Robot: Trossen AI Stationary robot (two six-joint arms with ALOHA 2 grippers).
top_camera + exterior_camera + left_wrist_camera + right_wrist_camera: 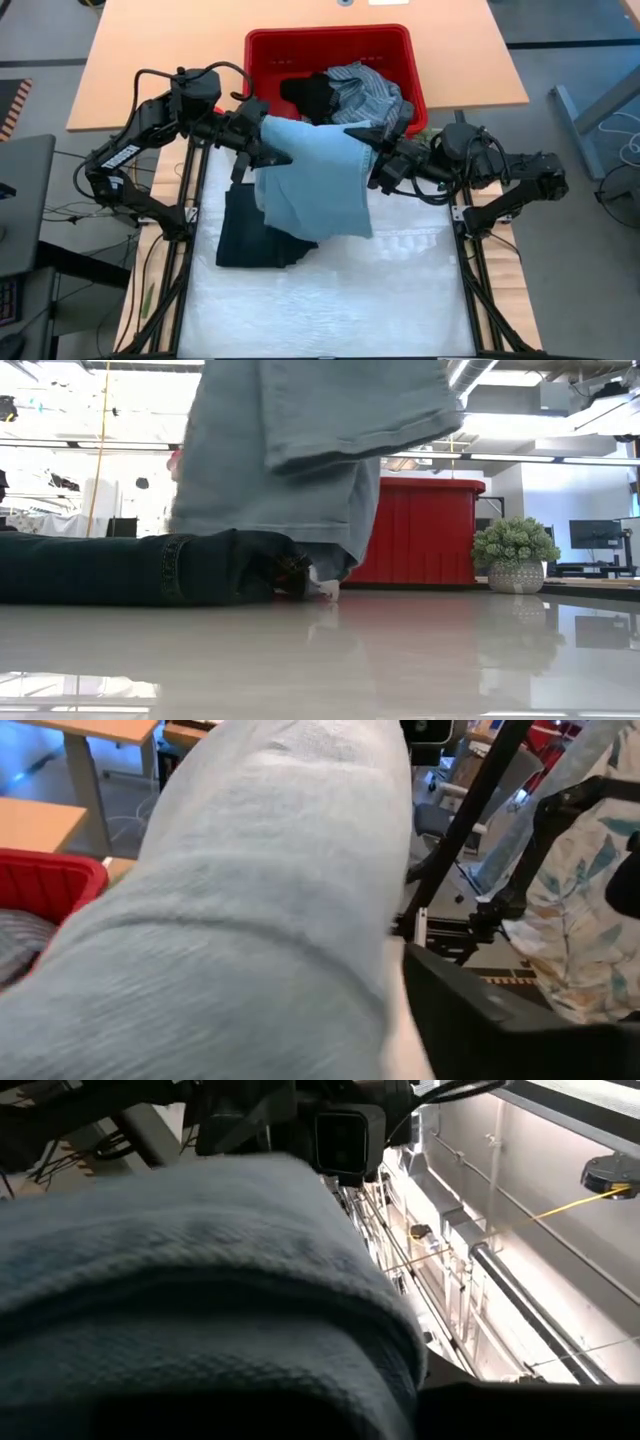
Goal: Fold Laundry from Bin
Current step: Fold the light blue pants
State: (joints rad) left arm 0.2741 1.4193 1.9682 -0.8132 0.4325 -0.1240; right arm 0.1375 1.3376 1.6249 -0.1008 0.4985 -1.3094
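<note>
Both end effectors hold up a light blue garment (315, 180) between them, just in front of the red bin (330, 62). On the cloth's left top corner sits the left end effector (272, 152); its fingers are hidden by fabric, so I cannot tell whether they are clamped or parted. At the right top corner, the right end effector (372, 152) is closed on the garment. The garment's top edge runs left to right between them, and its long axis hangs downward, the lower hem brushing the worktop (330, 300) and partly covering dark jeans (250, 235) that lie flat there, their length running across the low view. Inside the bin rest a striped shirt (365, 90) and a black piece (308, 95). A small potted plant (515, 553) stands beside the bin.
</note>
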